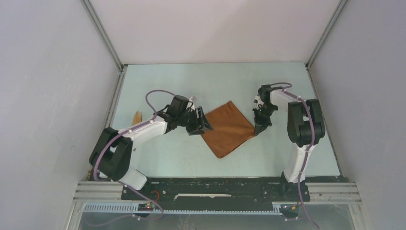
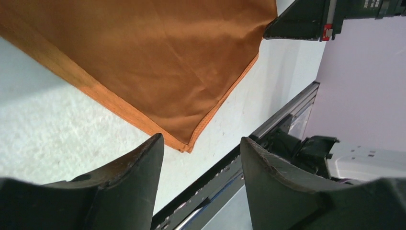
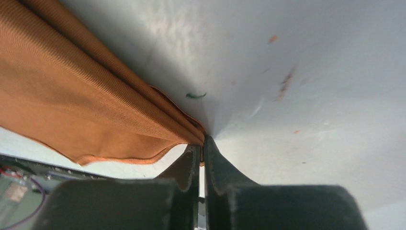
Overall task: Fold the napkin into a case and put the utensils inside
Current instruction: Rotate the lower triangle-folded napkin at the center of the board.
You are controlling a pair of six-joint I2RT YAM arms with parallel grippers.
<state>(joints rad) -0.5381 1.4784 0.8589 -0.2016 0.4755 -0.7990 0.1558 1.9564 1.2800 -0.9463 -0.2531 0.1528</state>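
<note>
The rust-orange napkin (image 1: 228,128) lies as a diamond in the middle of the table. My right gripper (image 1: 259,129) is shut on its right corner; in the right wrist view the cloth (image 3: 91,110) bunches into the closed fingertips of that gripper (image 3: 203,143) and lifts a little off the table. My left gripper (image 1: 207,125) is open and empty just left of the napkin; in the left wrist view the gripper (image 2: 201,143) sits just short of a hemmed corner of the napkin (image 2: 158,67). A light-brown wooden utensil (image 1: 137,117) lies at the far left.
Grey enclosure walls stand left, right and behind. The black base rail (image 1: 215,184) runs along the near edge; it shows in the left wrist view (image 2: 230,182). The right arm's gripper (image 2: 306,21) appears at the top of the left wrist view.
</note>
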